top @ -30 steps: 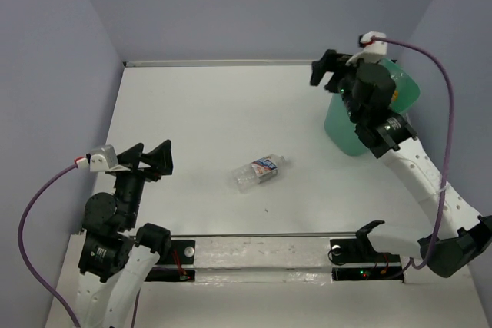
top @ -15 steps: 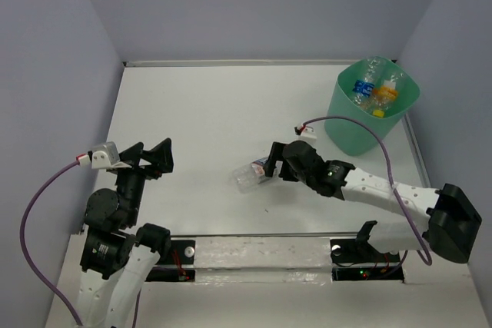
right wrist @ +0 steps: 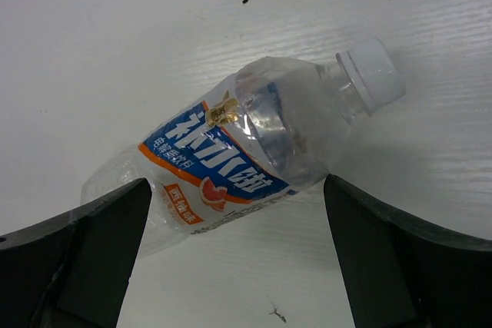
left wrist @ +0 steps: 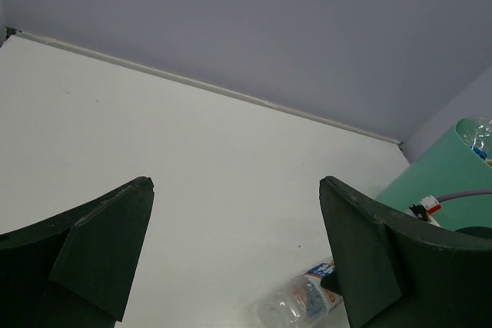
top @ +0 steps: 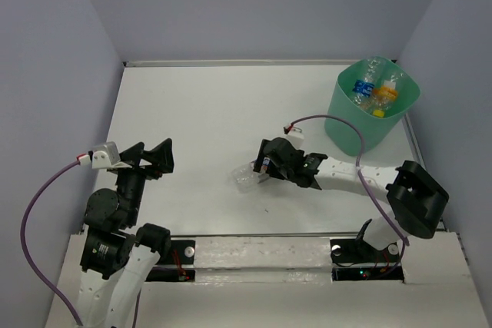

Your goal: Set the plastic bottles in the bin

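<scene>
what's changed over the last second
The right arm swung from above the bin down to the bottle lying on the table. The right pincer now straddles it, jaws open, nothing gripped. The bottle, the bin and the open left pincer stayed put.

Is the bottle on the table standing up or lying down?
Lying down: the clear crinkly plastic bottle rests sideways on the white table.
</scene>
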Tool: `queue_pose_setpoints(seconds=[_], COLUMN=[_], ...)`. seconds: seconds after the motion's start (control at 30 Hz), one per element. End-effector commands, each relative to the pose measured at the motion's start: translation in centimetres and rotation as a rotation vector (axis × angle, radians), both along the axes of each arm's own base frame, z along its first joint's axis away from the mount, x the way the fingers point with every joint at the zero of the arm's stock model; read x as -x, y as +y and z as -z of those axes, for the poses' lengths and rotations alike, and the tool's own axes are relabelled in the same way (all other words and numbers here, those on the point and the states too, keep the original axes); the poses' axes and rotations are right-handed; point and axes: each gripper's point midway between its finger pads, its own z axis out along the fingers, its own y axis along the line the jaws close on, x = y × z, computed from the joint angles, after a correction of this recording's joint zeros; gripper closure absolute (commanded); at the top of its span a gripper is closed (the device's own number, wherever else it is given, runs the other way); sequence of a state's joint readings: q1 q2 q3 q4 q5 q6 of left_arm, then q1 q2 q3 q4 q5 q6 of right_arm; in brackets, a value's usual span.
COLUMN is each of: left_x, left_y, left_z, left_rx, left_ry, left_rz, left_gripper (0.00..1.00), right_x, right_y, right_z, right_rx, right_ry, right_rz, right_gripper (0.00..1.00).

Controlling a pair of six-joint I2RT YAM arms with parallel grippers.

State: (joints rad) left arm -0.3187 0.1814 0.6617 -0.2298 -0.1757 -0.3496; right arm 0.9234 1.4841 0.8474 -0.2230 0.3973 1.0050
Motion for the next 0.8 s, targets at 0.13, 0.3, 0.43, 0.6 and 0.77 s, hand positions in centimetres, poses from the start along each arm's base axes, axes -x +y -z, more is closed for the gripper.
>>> queue_pose_setpoints(seconds=[0.13, 0.3, 0.43, 0.6, 0.77], left_x=[0.2, 0.3, 0.3, 0.3, 0.3], left_y=[-0.1, -0.2, -0.2, -0.2, -0.3], left_z=[-1.3, -1.4, -1.5, -1.5, -1.4], left_rx=[0.004, 0.006, 0.005, 0.007, 0.006], left_ry=[-0.048, -0.052, -0.056, -0.054, -0.051], left_rz=[0.012, 0.018, 0.019, 0.018, 0.02], left_gripper=[0.01, 0.01, 0.01, 0.01, 0.01], right_x=[-3.8, -4.6, -5.3, -5.0, -4.9], right_y=[3.6, 4.2, 5.2, 6.7, 6.6], right_z=[-1.8, 0.1, 0.1, 2.0, 2.0], right_rx=[0.012, 0.077, 0.145, 0.249, 0.292], right_ry=[-0.086, -0.05, -0.049, 0.012, 0.021], right_rz=[-0.028, -0.098, -0.178, -0.358, -0.407], right_gripper=[0.0, 0.0, 0.0, 0.0, 0.05])
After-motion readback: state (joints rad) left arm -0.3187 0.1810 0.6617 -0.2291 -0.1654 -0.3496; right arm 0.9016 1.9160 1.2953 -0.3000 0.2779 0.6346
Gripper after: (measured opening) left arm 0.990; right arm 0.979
